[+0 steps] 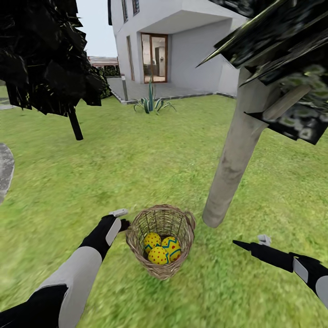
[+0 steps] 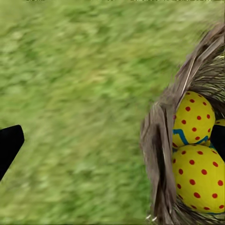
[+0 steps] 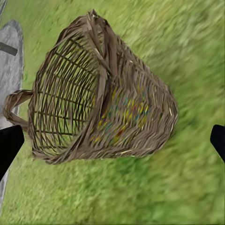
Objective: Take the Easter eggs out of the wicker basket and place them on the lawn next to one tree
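The wicker basket (image 1: 160, 241) was seen standing on the lawn (image 1: 136, 173), just in front of the robot. The three Easter eggs (image 1: 161, 248) were held inside it, packed close together at the bottom. The tree (image 1: 237, 155) with the thick pale trunk was planted just beside the basket, on its right and a bit farther back. Its dark leaves were hung over the top right of the head view.

The left pincer (image 1: 119, 218) was placed right by the basket's left rim. In the left wrist view, one dark finger (image 2: 9, 145) was seen over the grass and the other just inside the rim by the eggs (image 2: 197, 154), so the pincer was spread and nothing was pinched. The right pincer (image 1: 246, 243) was held low over the grass, well to the right of the basket. In the right wrist view, its two fingers (image 3: 9, 145) were kept wide apart, with the basket (image 3: 98, 93) between them but farther off.

A black-leaved tree (image 1: 45, 59) was seen far back on the left, and a spiky plant (image 1: 152, 102) by the white house (image 1: 182, 41). A grey paved edge (image 1: 5, 166) was seen at the left. Wide open grass was left all around the basket, except where the trunk stood.
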